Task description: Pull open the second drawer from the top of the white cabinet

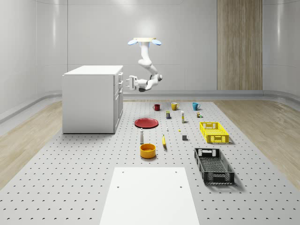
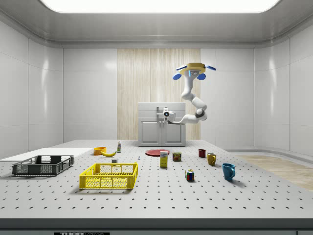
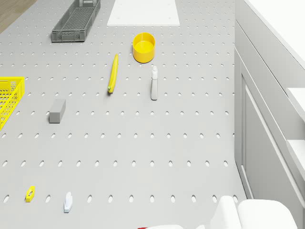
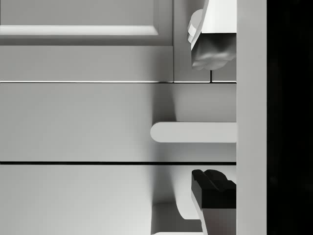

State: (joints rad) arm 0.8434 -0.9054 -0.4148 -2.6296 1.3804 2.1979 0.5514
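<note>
The drone point(image 1: 144, 41) is hovering beside the white cabinet point(image 1: 91, 99); its end effector point(image 4: 210, 117) is spreading its fingers around a drawer handle point(image 4: 193, 132).

The drawer handle point(image 4: 195, 132) runs off behind the gripper's body. One fingertip point(image 4: 210, 49) is cut by the frame's top, the other by its bottom. In the drone view the yellow crate point(image 3: 9, 98) is cropped.

1. My drone point(image 1: 144, 41) hovers high above the floor, rotors level.
2. The arm point(image 1: 149, 70) hangs below it, bends at the elbow and reaches out sideways.
3. My gripper point(image 4: 211, 117) sits level, its fingers point(image 4: 210, 49) spread apart.
</note>
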